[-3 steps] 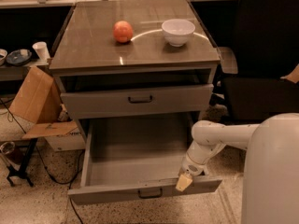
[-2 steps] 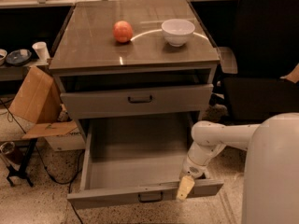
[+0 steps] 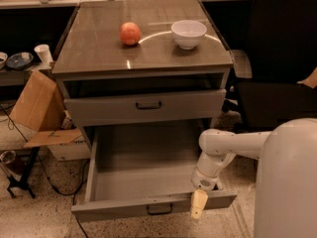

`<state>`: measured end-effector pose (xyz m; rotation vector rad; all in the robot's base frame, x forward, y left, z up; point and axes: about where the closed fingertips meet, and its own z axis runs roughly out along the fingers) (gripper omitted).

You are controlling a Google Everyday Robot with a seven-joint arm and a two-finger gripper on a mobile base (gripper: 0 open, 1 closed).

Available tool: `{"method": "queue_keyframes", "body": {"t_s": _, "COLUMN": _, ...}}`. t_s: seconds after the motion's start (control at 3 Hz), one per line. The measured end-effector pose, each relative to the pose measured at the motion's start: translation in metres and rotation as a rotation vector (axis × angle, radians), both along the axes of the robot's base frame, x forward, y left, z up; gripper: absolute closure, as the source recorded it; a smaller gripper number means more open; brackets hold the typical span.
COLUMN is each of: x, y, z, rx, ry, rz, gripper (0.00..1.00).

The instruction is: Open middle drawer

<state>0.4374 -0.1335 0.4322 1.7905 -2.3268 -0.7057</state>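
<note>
The robot's hand (image 3: 199, 204), open or closed impossible to tell, sits at the right front lip of the middle drawer (image 3: 143, 177), which stands well out below the upper drawer (image 3: 148, 105); any further pull likely wants to be straight and gentle.

Grey middle drawer (image 3: 119, 211) pulled far out (gripper (image 3: 199, 205) at front).

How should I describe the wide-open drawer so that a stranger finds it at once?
Find the grey cabinet carrying a reddish fruit and a white bowl. Under its slightly open top drawer, the middle drawer is pulled far out, showing its grey inside. Only this one has the gripper at its front edge.
</note>
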Motion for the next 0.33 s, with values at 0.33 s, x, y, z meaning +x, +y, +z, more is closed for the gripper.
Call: {"method": "queue_keyframes", "body": {"t_s": 0.33, "x": -0.0002, "y": 0.0, "z": 0.0001, "rx": 0.0, "ry": 0.0, "rz": 0.001, "gripper": 0.0}}
